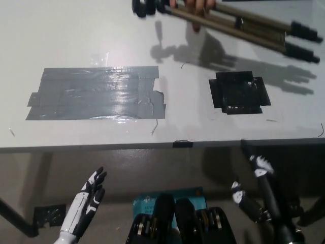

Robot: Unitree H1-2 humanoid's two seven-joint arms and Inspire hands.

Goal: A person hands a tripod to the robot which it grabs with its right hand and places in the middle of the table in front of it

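Waiting on the handover: folded tripod is held over the far side of the desk by a person's hand, well apart from the right robot hand. That one hangs below the near edge, fingers spread, holding nothing. Next, probably: reach up & fwd, close on the legs. Left robot hand rests low, also open & empty. One tripod end is cut off at top; rest of the person is out of frame.

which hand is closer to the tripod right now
Right. The black right hand sits below the table's near edge at lower right, roughly in line with the tripod at the far side. The white left hand hangs at lower left, farther off. Neither touches it.
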